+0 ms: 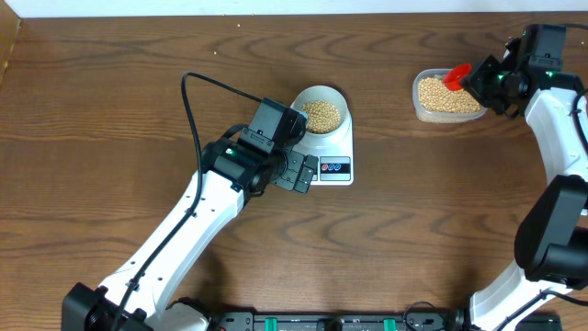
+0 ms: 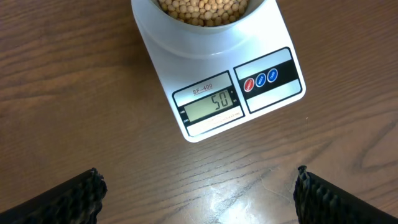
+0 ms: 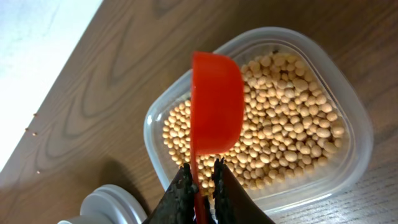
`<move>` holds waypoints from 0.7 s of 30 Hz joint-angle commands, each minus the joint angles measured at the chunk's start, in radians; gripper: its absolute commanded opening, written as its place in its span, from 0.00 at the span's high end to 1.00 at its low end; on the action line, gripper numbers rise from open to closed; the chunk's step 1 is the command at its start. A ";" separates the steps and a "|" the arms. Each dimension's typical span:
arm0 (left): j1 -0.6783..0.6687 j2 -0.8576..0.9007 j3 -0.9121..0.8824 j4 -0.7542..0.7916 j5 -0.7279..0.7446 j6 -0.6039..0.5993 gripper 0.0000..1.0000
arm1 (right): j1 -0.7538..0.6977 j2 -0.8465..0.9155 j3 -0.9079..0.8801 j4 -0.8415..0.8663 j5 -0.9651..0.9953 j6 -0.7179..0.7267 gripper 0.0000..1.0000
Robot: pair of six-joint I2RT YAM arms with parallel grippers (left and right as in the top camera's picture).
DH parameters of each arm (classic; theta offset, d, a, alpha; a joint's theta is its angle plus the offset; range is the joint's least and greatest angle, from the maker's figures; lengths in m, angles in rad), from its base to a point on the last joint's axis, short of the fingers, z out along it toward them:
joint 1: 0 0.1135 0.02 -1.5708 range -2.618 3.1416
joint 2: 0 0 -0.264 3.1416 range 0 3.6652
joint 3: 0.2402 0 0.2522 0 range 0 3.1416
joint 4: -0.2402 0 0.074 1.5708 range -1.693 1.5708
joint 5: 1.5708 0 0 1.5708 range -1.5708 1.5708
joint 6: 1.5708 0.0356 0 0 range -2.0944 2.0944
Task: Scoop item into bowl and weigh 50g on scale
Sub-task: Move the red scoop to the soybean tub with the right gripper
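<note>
The pale bowl (image 1: 322, 110) of tan beans (image 1: 322, 115) sits on the white scale (image 1: 338, 149) at mid-table. In the left wrist view the scale's display (image 2: 211, 103) reads 50, with the bowl (image 2: 205, 38) just behind it. My left gripper (image 2: 198, 173) hangs open over bare wood in front of the scale, holding nothing. At the far right, my right gripper (image 3: 201, 165) is shut on the handle of a red scoop (image 3: 216, 99). The scoop stands on edge over the beans (image 3: 292, 118) in a clear tub (image 3: 356, 155).
A white round lid-like object (image 3: 109, 202) lies beside the tub, close under the right wrist. The tub (image 1: 447, 112) sits near the table's back right edge. The left arm (image 1: 184, 230) stretches diagonally from the front left.
</note>
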 commanded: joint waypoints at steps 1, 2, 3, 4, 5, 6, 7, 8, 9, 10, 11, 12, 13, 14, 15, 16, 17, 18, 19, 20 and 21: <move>0.002 -0.008 0.005 -0.003 -0.002 0.018 0.01 | 0.001 0.016 0.000 -0.009 0.019 0.006 0.83; 0.002 -0.008 0.005 -0.003 -0.002 0.018 0.01 | 0.001 0.016 0.000 -0.015 0.019 0.006 0.81; 0.002 -0.008 0.005 -0.003 -0.002 0.018 0.01 | 0.001 0.016 0.000 -0.026 0.019 0.006 0.77; 0.002 -0.008 0.005 -0.003 -0.002 0.018 0.01 | 0.001 0.016 0.000 -0.036 0.019 0.006 0.76; 0.002 -0.008 0.005 -0.003 -0.002 0.018 0.01 | 0.001 0.016 0.000 -0.046 0.019 0.006 0.75; 0.002 -0.008 0.005 -0.003 -0.002 0.018 0.01 | 0.001 0.016 0.000 -0.057 0.019 0.006 0.73; 0.002 -0.008 0.005 -0.003 -0.002 0.018 0.01 | 0.001 0.016 0.000 -0.068 0.019 0.006 0.69; 0.002 -0.008 0.005 -0.003 -0.002 0.018 0.01 | 0.001 0.016 0.000 -0.080 0.019 0.006 0.63; 0.002 -0.008 0.005 -0.003 -0.002 0.018 0.01 | 0.001 0.016 0.000 -0.093 0.019 0.005 0.56; 0.002 -0.008 0.005 -0.003 -0.002 0.018 0.01 | 0.001 0.016 0.000 -0.103 0.019 0.005 0.53; 0.002 -0.008 0.005 -0.003 -0.002 0.018 0.01 | 0.001 0.016 0.000 -0.109 0.019 0.005 0.48; 0.002 -0.008 0.005 -0.003 -0.002 0.018 0.01 | 0.001 0.016 0.000 -0.114 0.019 0.005 0.44; 0.002 -0.008 0.005 -0.003 -0.002 0.018 0.01 | 0.001 0.016 0.000 -0.122 0.019 0.005 0.39; 0.002 -0.008 0.005 -0.003 -0.002 0.018 0.01 | 0.001 0.016 0.000 -0.128 0.019 0.005 0.34; 0.002 -0.008 0.005 -0.003 -0.002 0.018 0.01 | 0.001 0.016 0.000 -0.135 0.019 0.005 0.30; 0.002 -0.008 0.005 -0.003 -0.002 0.018 0.01 | 0.001 0.016 0.000 -0.157 0.019 0.005 0.23; 0.002 -0.008 0.005 -0.003 -0.002 0.018 0.01 | 0.001 0.016 0.000 -0.172 0.019 0.005 0.20; 0.002 -0.008 0.005 -0.003 -0.002 0.018 0.01 | 0.001 0.016 0.000 -0.200 0.019 0.005 0.15; 0.002 -0.008 0.005 -0.003 -0.002 0.018 0.01 | 0.000 0.016 0.000 -0.211 0.019 0.005 0.11; 0.002 -0.008 0.005 -0.003 -0.002 0.018 0.01 | 0.000 0.016 0.000 -0.227 0.019 0.005 0.02; 0.002 -0.008 0.005 -0.003 -0.002 0.018 0.01 | -0.001 0.016 0.001 -0.238 0.019 0.005 0.01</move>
